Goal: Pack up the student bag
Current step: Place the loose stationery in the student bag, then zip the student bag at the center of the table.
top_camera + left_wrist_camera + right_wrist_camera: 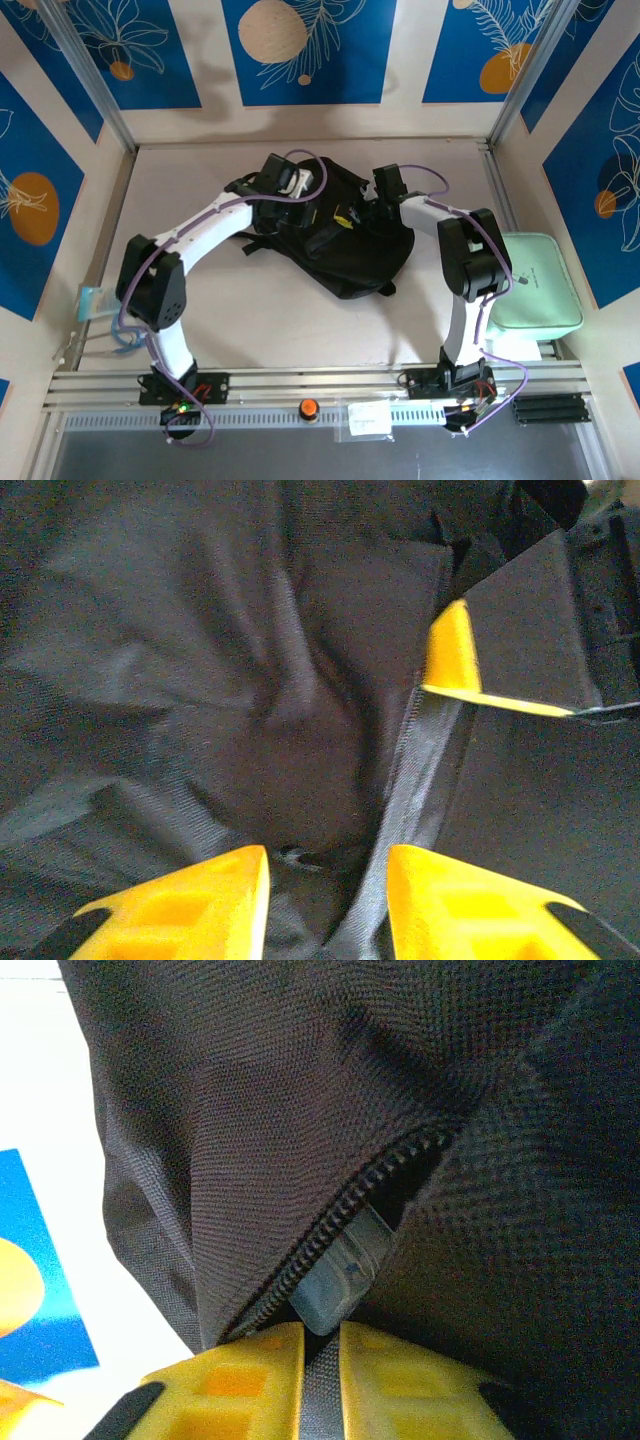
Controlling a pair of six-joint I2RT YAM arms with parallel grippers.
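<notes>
While both claws reach onto it, the bag lies slumped on the tabletop, directly beneath them. The right claw is slightly open, with the zip just beyond its tips. The left claw is spread, with a strap running between its fingers. The left should probably pin the fabric while the right draws steadily along the zip. The bag's inside is hidden. A mint case, well right of the right claw, looks closed.

Pale table — student bag, mint-green case
</notes>
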